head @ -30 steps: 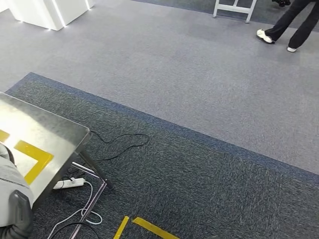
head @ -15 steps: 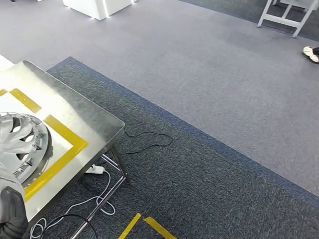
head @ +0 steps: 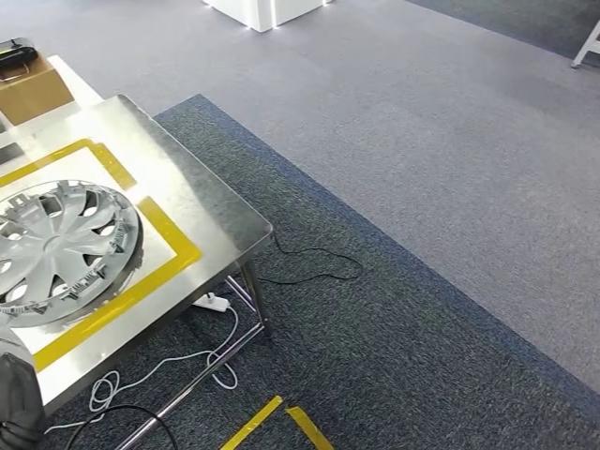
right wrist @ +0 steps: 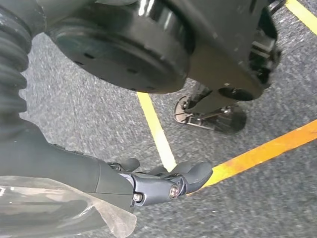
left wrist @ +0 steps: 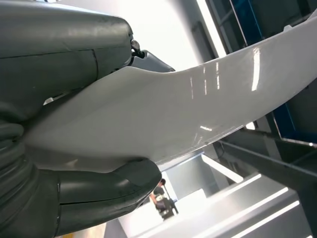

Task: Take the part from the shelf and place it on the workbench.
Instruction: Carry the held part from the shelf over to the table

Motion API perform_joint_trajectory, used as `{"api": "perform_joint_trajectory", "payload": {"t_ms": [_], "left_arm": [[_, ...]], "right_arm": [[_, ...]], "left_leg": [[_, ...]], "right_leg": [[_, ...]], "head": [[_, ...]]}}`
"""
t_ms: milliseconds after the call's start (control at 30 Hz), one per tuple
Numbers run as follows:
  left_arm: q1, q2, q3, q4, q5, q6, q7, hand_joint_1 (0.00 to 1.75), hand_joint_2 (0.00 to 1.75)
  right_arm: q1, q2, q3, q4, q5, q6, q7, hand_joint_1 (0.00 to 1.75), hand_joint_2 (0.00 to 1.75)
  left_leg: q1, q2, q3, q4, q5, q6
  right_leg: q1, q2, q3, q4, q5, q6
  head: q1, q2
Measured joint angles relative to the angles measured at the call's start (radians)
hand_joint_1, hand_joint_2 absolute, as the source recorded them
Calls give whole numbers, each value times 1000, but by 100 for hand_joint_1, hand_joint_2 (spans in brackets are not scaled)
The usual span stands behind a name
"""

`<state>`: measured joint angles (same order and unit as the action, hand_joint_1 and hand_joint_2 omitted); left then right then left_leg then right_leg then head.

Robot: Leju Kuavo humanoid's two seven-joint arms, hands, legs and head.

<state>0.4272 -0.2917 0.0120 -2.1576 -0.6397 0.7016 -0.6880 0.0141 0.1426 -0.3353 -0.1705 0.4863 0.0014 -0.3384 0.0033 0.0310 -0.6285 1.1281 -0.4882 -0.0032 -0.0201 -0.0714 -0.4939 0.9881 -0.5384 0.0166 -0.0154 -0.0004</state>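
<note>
My left hand (left wrist: 67, 49) grips a white, glossy, curved part (left wrist: 186, 109) between thumb and fingers; the part runs out past the hand. In the head view that hand (head: 15, 403) is a dark shape at the bottom-left corner, by the near edge of the steel workbench (head: 212, 202). A silver hubcap (head: 64, 248) lies flat on the workbench inside a yellow tape frame (head: 166, 234). My right hand (right wrist: 160, 183) hangs above the carpet with its fingers stretched out and nothing in them.
A white power strip (head: 211, 302) and loose cables lie under the workbench, and a black cable (head: 319, 267) trails over the dark carpet. Yellow tape (head: 276, 422) marks the floor. A cardboard box (head: 32, 89) sits beyond the bench. A person (left wrist: 160, 198) stands far off.
The camera has swung round: the workbench and hubcap have slid into the picture from the left, and the person's legs at the far right have gone out of frame.
</note>
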Motion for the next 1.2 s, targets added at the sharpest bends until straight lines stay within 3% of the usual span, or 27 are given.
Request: {"api": "perform_joint_trajectory", "payload": {"t_ms": [67,100,167,233,300,367,400,433,500,533,600,667,733,800,867,900,933,967,1033,1100,1200], "left_arm": [[-1,-4,6,-10,0,0,0,175,175],[0,-5,8,-14,0,0,0,175,175],[3,-9,12,-20,0,0,0,175,175],[4,-12,14,-25,0,0,0,175,175],[2,-16,17,-28,-1,0,0,175,175],[2,-19,19,-28,-4,0,0,175,175],[3,-20,19,-28,-6,0,0,175,175],[3,-20,20,-28,-7,0,0,175,175],[3,-23,22,-28,-9,0,0,175,175],[3,-23,23,-29,-10,0,0,175,175],[3,-25,26,-30,-14,0,0,175,175],[4,-26,29,-34,-22,0,0,175,175],[4,-28,36,-41,-35,0,0,175,175],[4,-32,46,-51,-46,0,0,175,175],[6,-36,64,-62,-44,0,0,175,175],[8,-37,75,-68,-40,0,0,175,175],[11,-38,86,-75,-36,0,0,175,175],[13,-38,96,-81,-33,0,0,175,175],[17,-39,110,-91,-31,0,0,175,175],[19,-40,116,-95,-39,0,0,175,175],[22,-45,122,-97,-65,0,0,175,175]], "right_arm": [[-1,0,-2,0,0,0,0,0,175],[-1,0,-3,0,0,0,0,0,175],[-5,0,-4,0,0,1,1,0,175],[-8,0,-5,0,0,0,0,0,175],[-9,0,-6,0,-4,-2,-1,0,175],[-6,0,-10,0,-9,-4,-1,0,175],[-4,0,-12,0,-11,-5,-1,0,175],[-2,0,-13,0,-12,-6,-1,0,175],[-1,0,-17,0,-13,-8,-3,0,175],[-1,0,-20,0,-14,-9,-5,0,175],[-2,0,-25,0,-16,-10,-7,0,175],[-2,0,-30,0,-16,-9,-8,0,175],[-1,-1,-33,0,-13,-4,-9,0,175],[2,-7,-34,-1,-8,11,-13,0,175],[9,-17,-34,0,-4,29,-18,0,175],[12,-22,-34,0,-2,33,-20,0,175],[15,-26,-34,0,0,36,-21,0,175],[16,-29,-34,-1,2,37,-22,0,175],[15,-31,-34,-1,4,37,-22,0,175],[13,-31,-34,-1,7,39,-22,0,175],[7,-32,-34,-1,12,42,-19,0,175]], "left_leg": [[-11,43,47,-91,19,13],[-16,50,52,-104,12,18],[-15,27,52,-111,12,28],[-8,4,56,-119,18,40],[-5,-18,58,-121,21,48],[-6,-44,58,-121,20,52],[-6,-58,59,-120,19,52],[-5,-73,61,-119,17,51],[-4,-100,64,-115,13,44],[-4,-112,63,-110,9,39],[-4,-132,56,-104,7,27],[-1,-150,50,-104,9,15],[-1,-120,38,-79,-7,5],[-1,-66,-7,19,-61,-4],[2,-45,-66,141,-112,-9],[3,-43,-81,170,-115,-11],[4,-40,-77,161,-98,-11],[4,-34,-53,114,-65,-9],[-2,2,16,-22,-8,0],[-10,28,53,-93,3,12],[-11,4,56,-103,0,28]], "right_leg": [[4,-19,4,0,-10,12],[6,-30,5,-1,-14,18],[6,-48,18,-5,-21,28],[4,-11,10,31,-48,37],[3,47,-49,148,-105,41],[3,66,-122,269,-141,42],[3,69,-142,287,-130,43],[2,71,-142,263,-99,43],[-2,98,-103,139,-15,42],[-6,122,-81,79,11,40],[-8,151,-57,27,20,33],[-6,137,-51,23,21,21],[-8,113,-45,17,24,7],[-7,86,-40,14,22,-3],[-5,56,-37,14,17,-7],[-4,41,-34,14,14,-8],[-4,28,-32,15,12,-7],[-4,16,-27,15,8,-5],[-1,-4,-18,15,0,3],[4,-21,-15,15,-9,16],[4,-39,-1,10,-19,32]], "head": [[0,0],[-1,0],[-1,0],[4,0],[11,0],[13,0],[13,0],[13,0],[13,0],[13,0],[13,0],[13,0],[10,0],[5,0],[3,0],[3,0],[3,0],[3,0],[3,0],[3,0],[4,0]]}}
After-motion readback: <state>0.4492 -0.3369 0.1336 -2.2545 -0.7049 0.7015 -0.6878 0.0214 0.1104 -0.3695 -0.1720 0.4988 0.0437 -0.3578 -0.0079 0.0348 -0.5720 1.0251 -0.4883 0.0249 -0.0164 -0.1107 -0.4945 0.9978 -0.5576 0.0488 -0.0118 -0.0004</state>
